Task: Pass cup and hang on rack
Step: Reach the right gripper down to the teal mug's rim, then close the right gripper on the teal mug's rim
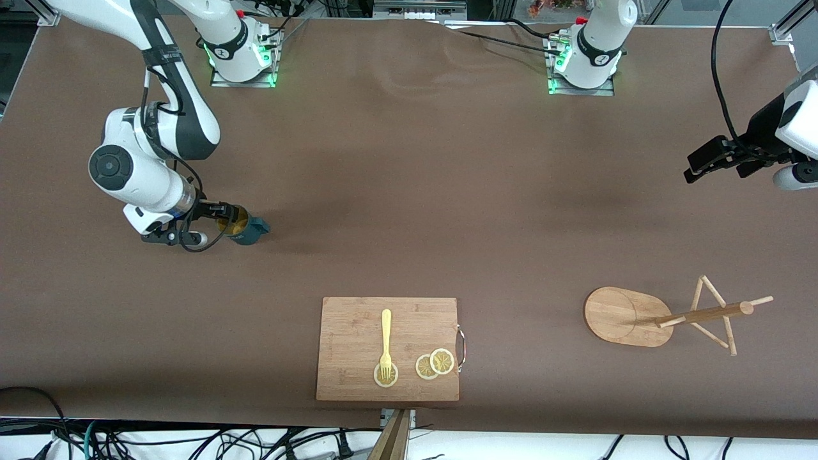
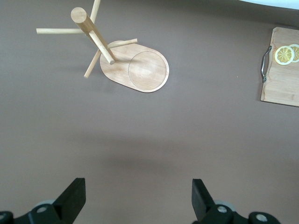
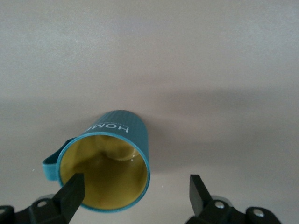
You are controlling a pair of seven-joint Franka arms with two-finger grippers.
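Front view showed the right arm reaching down near its own end of the bench (image 1: 409, 191), with the right tool (image 1: 220, 220) low at the cup (image 1: 244, 228). The cup stood upright on the brown bench, its yellow inside showing at the rim, and the tool's tips sat right at that rim on the side toward the right arm's end. Whether they touched the cup could not be told from this view.

Right wrist view showed the same tool (image 3: 135, 196) with its two fingers (image 3: 70, 196) spread wide apart. One finger overlapped the cup's (image 3: 110, 163) open mouth, while the other stood clear of the teal wall, so the rim lay between them and nothing was gripped. The cup's loop handle stuck out to one side, away from the clear finger.

Farther along, near the front camera, lay a wooden cutting board (image 1: 358, 319) carrying a pale fork (image 1: 386, 342) and three lemon slices (image 1: 434, 364), the fork's prongs resting on one slice.

Toward the left arm's end stood the rack (image 1: 623, 316), well apart from the cup. The left tool (image 1: 703, 160) hung in the air over bare bench, waiting. Left wrist view showed its fingers (image 2: 72, 198) wide apart and holding nothing, with the rack (image 2: 145, 70) in sight.
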